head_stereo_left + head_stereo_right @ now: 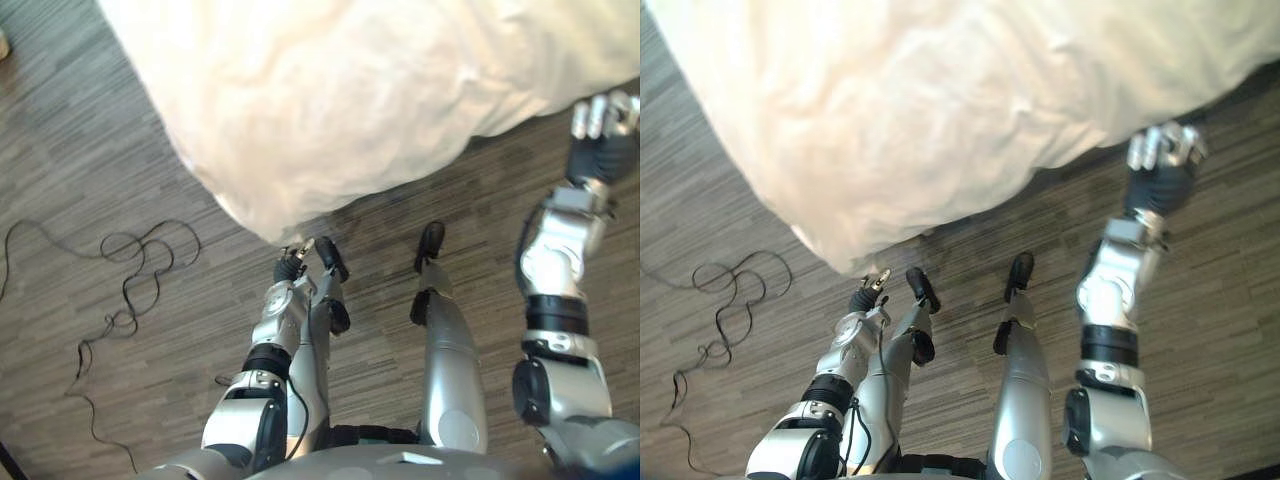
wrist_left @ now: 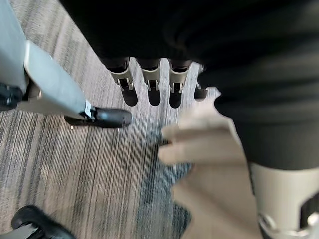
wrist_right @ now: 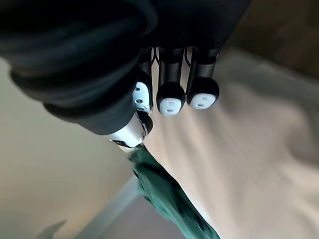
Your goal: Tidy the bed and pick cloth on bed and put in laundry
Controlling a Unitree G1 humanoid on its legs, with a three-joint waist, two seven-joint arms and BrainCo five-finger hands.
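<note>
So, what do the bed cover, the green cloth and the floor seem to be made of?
Bed cover: soft matte cream fabric, probably padded, since it lies in puffy folds. Green cloth: soft matte fabric, creased. Floor: grey wood-look planks, maybe laminate or vinyl; streaky grain in narrow strips.

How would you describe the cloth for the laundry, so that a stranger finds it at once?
Start from the bed's big cream duvet. Past the right hand, at the duvet's edge, lies the cloth: crumpled and dark green, the only dark thing against the pale bedding.
</note>
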